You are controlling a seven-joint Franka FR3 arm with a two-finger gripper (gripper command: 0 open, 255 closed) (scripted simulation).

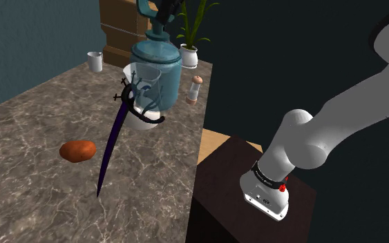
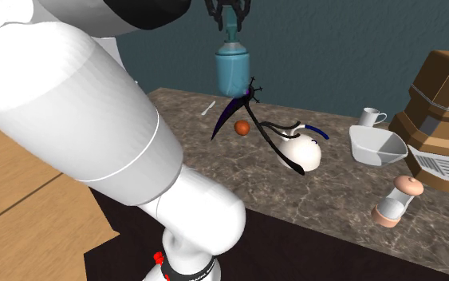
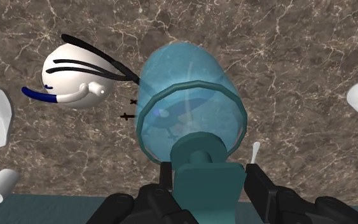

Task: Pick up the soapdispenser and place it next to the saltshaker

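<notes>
The soap dispenser [image 1: 156, 63] is a translucent teal-blue bottle with a darker teal pump. It hangs in the air above the marble counter [image 1: 34, 193], and my gripper [image 1: 166, 10] is shut on its pump head. In the wrist view the fingers [image 3: 165, 175] clasp the pump on both sides, with the bottle [image 3: 190, 105] below them. From the second exterior view the dispenser [image 2: 233, 69] hangs under the gripper [image 2: 229, 11], clear of everything on the counter. The saltshaker [image 1: 195, 89], pale with a pinkish cap and base, stands near the counter's edge [image 2: 394, 203].
Beside the dispenser lies a white teapot-like thing with a blue part, and under the dispenser a long dark purple blade [image 1: 110, 148]. A white bowl [image 2: 378, 145] and a cup [image 1: 95, 61] stand farther back. An orange-red lump [image 1: 77, 150] lies on the shoulder view's left. A brown machine [image 2: 442, 120] and a potted plant [image 1: 188, 54] are at the counter's far end.
</notes>
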